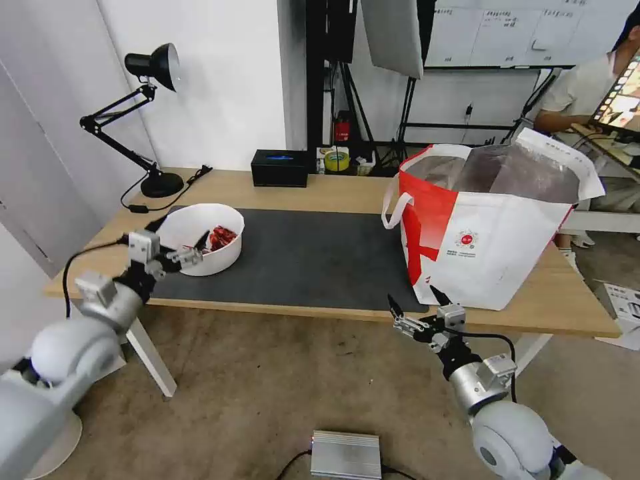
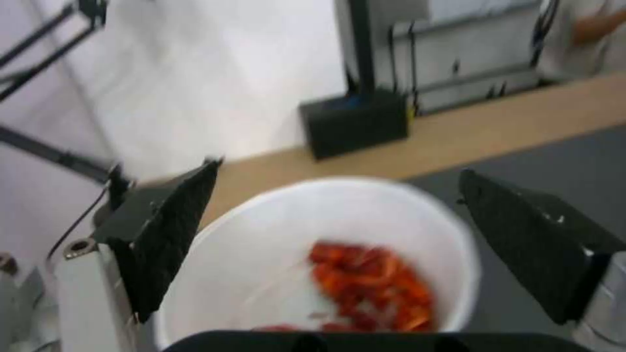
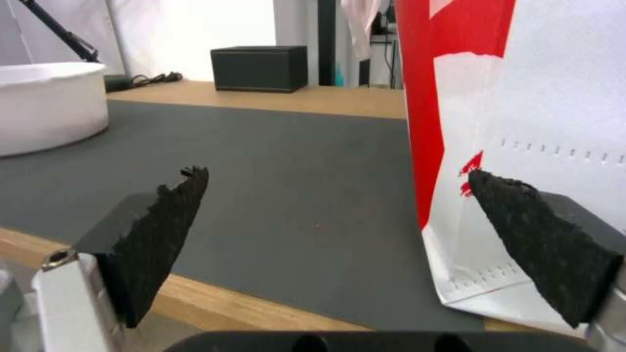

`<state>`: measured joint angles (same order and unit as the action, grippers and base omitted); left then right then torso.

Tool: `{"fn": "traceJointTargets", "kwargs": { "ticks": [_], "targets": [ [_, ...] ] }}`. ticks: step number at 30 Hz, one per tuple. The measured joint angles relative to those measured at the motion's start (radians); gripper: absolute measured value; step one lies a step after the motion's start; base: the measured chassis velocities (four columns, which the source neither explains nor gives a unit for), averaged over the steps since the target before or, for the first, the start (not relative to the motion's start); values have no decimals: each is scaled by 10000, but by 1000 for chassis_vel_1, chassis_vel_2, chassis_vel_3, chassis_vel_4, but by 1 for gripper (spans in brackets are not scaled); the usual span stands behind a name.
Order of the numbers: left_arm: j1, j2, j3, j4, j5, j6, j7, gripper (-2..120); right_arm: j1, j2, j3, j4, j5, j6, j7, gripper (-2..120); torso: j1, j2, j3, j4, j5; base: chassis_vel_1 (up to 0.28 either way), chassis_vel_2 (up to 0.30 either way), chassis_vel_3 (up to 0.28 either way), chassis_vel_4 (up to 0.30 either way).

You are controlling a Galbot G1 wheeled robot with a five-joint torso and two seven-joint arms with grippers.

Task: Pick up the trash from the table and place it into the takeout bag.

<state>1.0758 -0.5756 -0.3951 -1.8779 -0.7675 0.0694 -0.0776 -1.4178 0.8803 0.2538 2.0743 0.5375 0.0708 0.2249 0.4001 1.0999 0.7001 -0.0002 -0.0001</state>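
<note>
**Left end effector at the bowl, right one waiting by the bag**

On the light wooden worktop (image 1: pixel 320 190) a white bowl (image 1: pixel 193 230) holding red shells (image 1: pixel 222 237) sits at the left end of the dark grey mat (image 1: pixel 307 257). The left end effector (image 1: pixel 181 248) is at the bowl's near rim, its fingers spread wide and gripping nothing; in the left wrist view the two black pads (image 2: pixel 166 230) stand on either side of the bowl (image 2: pixel 274 274), with the red shells (image 2: pixel 371 283) lying between them and lower down.

The takeout bag (image 1: pixel 487 247), white and red with a silver foil lining and a small round red logo (image 1: pixel 467 239), stands upright and open on the right part of the worktop, its left bottom corner on the mat. The right end effector (image 1: pixel 419 304) hangs just off the worktop's front edge, near that corner of the bag, fingers wide apart and empty.

A black box (image 1: pixel 280 167) sits at the back edge of the worktop, and a black desk lamp (image 1: pixel 150 120) stands at the back left corner.
</note>
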Motion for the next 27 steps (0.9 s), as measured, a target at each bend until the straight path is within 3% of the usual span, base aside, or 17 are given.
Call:
{"fn": "traceJointTargets", "kwargs": {
  "ticks": [2,9,12,13,15,20,27],
  "targets": [
    [-576,457,256,431,-471,865,-26,100,0,0,0,2,0,0,0,100,0,0,0,0,-1,0,0,0,0],
    [-1166,1062,309,1215,-1941,2001,-255,100,0,0,0,6,0,0,0,100,1,0,-1,2,-1,0,0,0,0],
    [-1593,1288,338,1512,-3284,3115,-277,100,1,0,0,6,1,-1,0,100,-1,1,-1,6,0,0,0,0,0],
    [-1593,1288,338,1512,-3284,3115,-277,100,1,0,0,6,1,-1,0,100,-1,1,-1,6,0,0,0,0,0],
    [-2125,1249,528,1744,-4001,4053,-303,100,2,0,0,7,0,0,0,100,0,2,-1,3,1,0,0,0,0],
    [-3141,1128,1082,2284,-4833,5201,-335,100,1,0,0,7,1,0,0,100,0,2,-1,3,0,0,0,0,0],
    [-4376,904,1984,3041,-5540,6250,-478,100,1,0,0,8,1,0,-1,100,0,2,-1,2,1,0,0,0,0]
  ]
}}
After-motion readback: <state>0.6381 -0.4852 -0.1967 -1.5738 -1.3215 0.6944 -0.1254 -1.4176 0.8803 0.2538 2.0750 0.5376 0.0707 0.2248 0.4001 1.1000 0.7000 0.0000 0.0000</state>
